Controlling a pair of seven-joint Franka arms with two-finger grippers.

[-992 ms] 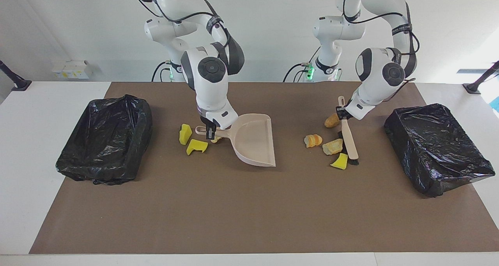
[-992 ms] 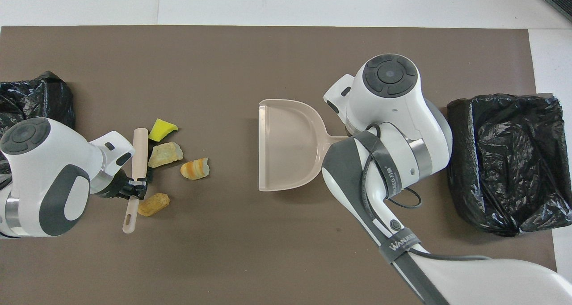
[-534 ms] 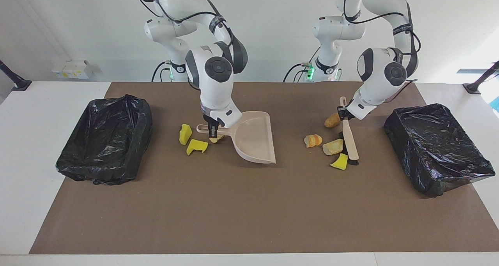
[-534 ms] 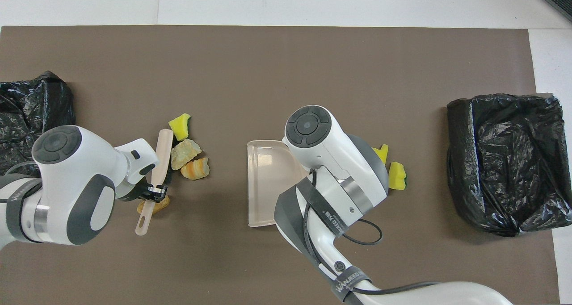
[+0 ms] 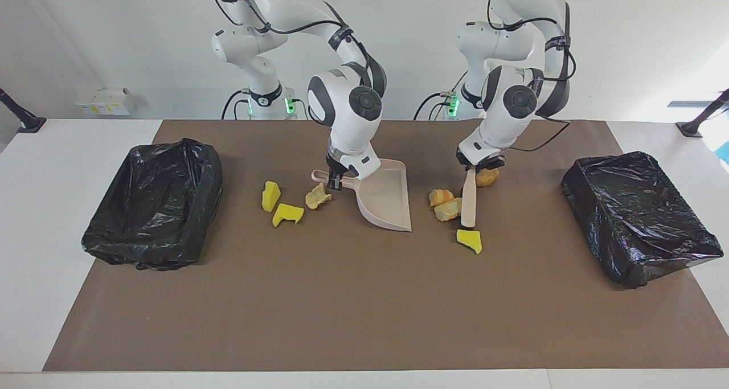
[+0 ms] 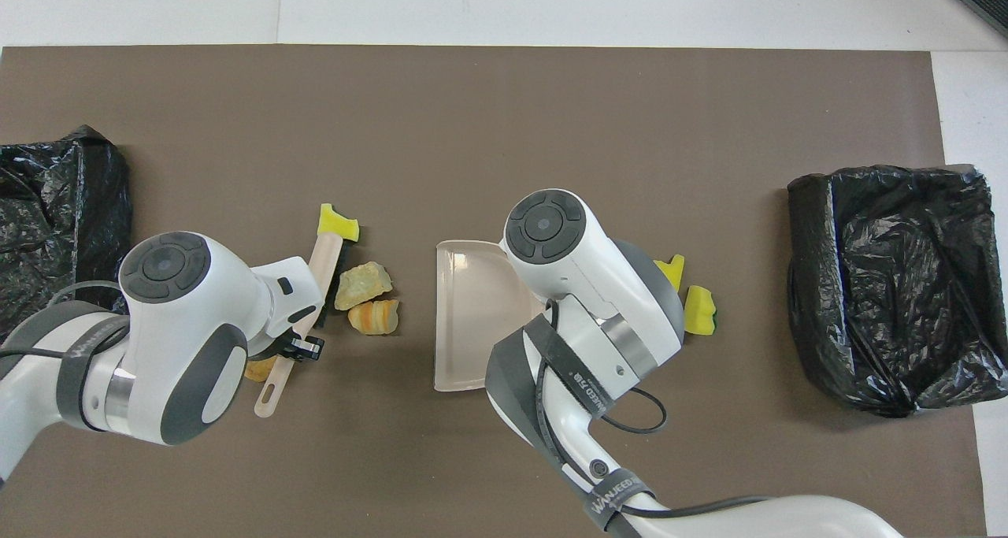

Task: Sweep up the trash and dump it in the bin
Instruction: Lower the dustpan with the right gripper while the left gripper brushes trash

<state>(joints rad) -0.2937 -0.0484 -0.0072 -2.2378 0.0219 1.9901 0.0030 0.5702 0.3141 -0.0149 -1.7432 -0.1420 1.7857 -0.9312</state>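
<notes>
In the last sec our left gripper (image 5: 477, 167), shut on brush (image 5: 468, 198), shoved two lumps (image 5: 446, 204) toward pan (image 5: 387, 198), which right gripper (image 5: 336, 181) grips; yellow wedge (image 5: 469, 241) slipped past, three scraps (image 5: 287, 203) wait near pan handle.

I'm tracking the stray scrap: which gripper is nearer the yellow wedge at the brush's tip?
Left. The left gripper holds the brush whose tip meets the wedge; the right gripper holds the dustpan, farther off.
</notes>
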